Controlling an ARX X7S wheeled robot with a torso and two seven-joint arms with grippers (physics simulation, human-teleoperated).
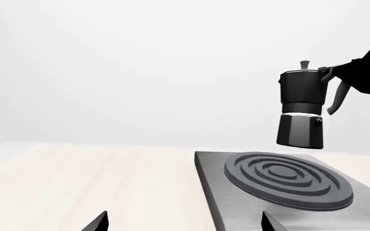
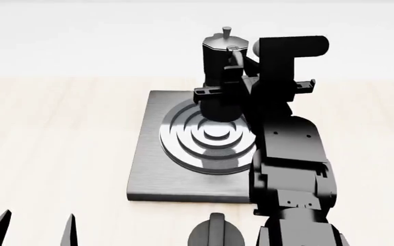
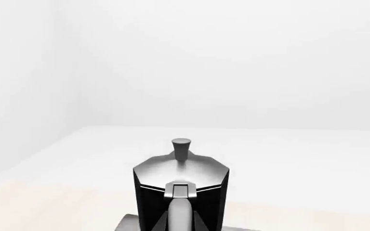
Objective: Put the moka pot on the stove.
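The moka pot, black and faceted with a grey lid and knob, hangs upright a little above the burner of the stove, not touching it. My right gripper is shut on its curved side handle. In the head view the moka pot is over the far part of the burner rings, with the right gripper to the right of it. The right wrist view shows the moka pot lid from the handle side. My left gripper stands open, nothing in it, near the stove's front left.
A black round dial knob lies on the pale wooden table just in front of the stove plate. My right arm stretches over the stove's right side. A white wall stands behind the table.
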